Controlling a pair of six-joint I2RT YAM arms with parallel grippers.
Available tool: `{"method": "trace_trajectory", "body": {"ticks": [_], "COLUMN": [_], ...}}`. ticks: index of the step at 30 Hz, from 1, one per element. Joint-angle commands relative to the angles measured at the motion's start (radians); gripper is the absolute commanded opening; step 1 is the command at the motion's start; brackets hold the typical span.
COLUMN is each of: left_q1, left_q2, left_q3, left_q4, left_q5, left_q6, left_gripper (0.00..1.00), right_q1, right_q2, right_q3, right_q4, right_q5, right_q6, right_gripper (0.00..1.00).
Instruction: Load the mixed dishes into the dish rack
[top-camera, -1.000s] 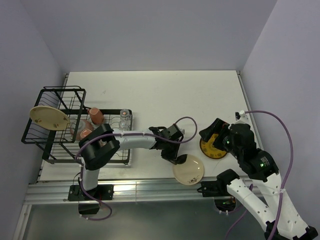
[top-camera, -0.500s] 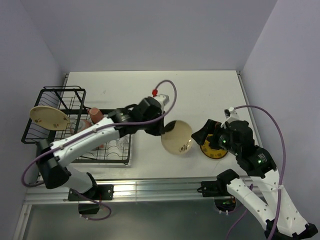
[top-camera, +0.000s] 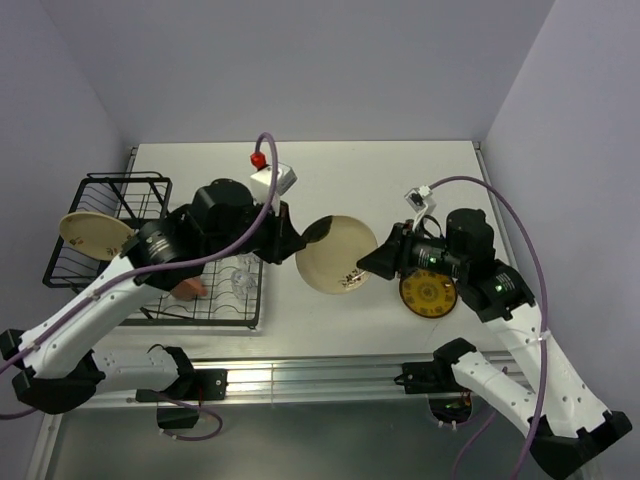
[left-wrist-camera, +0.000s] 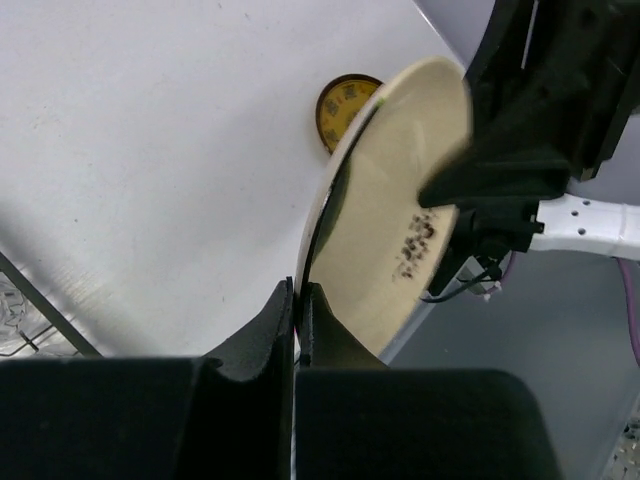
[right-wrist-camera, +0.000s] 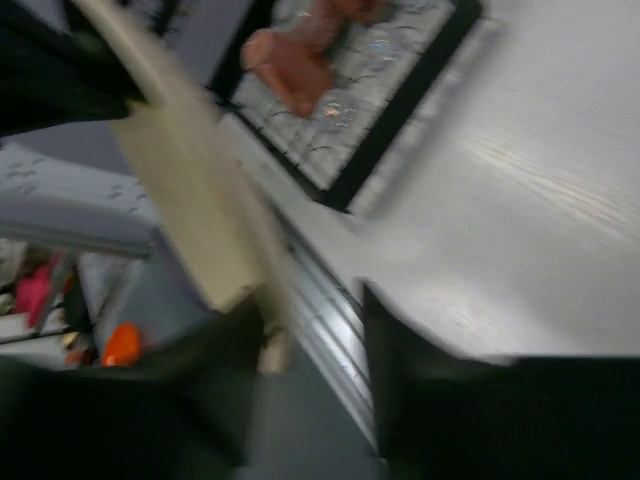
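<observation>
My left gripper (top-camera: 305, 240) (left-wrist-camera: 298, 292) is shut on the rim of a cream floral plate (top-camera: 337, 254) (left-wrist-camera: 390, 230), holding it tilted on edge above the table's middle. My right gripper (top-camera: 377, 262) (right-wrist-camera: 315, 310) is at the plate's opposite edge. Its jaws stand apart, and the plate's rim (right-wrist-camera: 200, 210) lies between them close to the left finger; this view is blurred. The yellow-and-dark ornate plate (top-camera: 428, 293) (left-wrist-camera: 345, 104) lies flat on the table under the right arm. The black wire dish rack (top-camera: 125, 180) (right-wrist-camera: 400, 95) stands at the left.
A second cream plate (top-camera: 95, 235) leans in the rack's raised basket end. A pink mug (top-camera: 185, 290) (right-wrist-camera: 290, 65) and a clear glass (top-camera: 241, 280) lie on the rack's grid. The table's metal front rail (top-camera: 300, 375) runs along the near edge.
The left arm lifted the cream plate off the table's front and swung it up and back to the middle. The right gripper moved left from over the yellow plate to the cream plate's edge, its jaws narrowing.
</observation>
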Motion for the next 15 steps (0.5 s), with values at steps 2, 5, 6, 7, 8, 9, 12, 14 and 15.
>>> {"method": "trace_trajectory", "body": {"ticks": [2, 5, 6, 7, 8, 9, 12, 14, 15], "left_q1": [0.005, 0.006, 0.006, 0.006, 0.006, 0.006, 0.006, 0.004, 0.005], "left_q2": [-0.093, -0.151, -0.188, -0.21, -0.233, -0.287, -0.419, -0.513, -0.544], "left_q3": [-0.027, -0.034, -0.027, -0.021, -0.014, -0.005, -0.002, -0.016, -0.027], "left_q4": [0.06, 0.063, 0.06, 0.052, 0.052, 0.055, 0.11, 0.185, 0.226], "left_q5": [0.053, -0.016, -0.057, -0.112, -0.231, -0.287, -0.522, -0.657, -0.682], "left_q6": [0.011, -0.03, -0.047, -0.066, -0.105, -0.127, -0.21, -0.258, -0.261], "left_gripper": [0.0, 0.1, 0.28, 0.58, 0.72, 0.91, 0.99, 0.99, 0.99], "right_q1": [-0.004, 0.008, 0.034, 0.054, 0.077, 0.106, 0.25, 0.381, 0.422], "right_q2": [0.055, 0.109, 0.124, 0.144, 0.19, 0.216, 0.36, 0.492, 0.536], "right_q3": [-0.004, 0.037, 0.064, 0.097, 0.177, 0.22, 0.431, 0.602, 0.654], "right_q4": [0.312, 0.404, 0.41, 0.403, 0.394, 0.362, 0.27, 0.228, 0.204], "right_q5": [-0.327, -0.356, -0.348, -0.335, -0.28, -0.24, -0.008, 0.148, 0.279], "right_q6": [0.112, 0.163, 0.159, 0.146, 0.11, 0.087, -0.021, -0.088, -0.107], "right_gripper": [0.14, 0.0, 0.0, 0.0, 0.0, 0.0, 0.0, 0.0, 0.0]}}
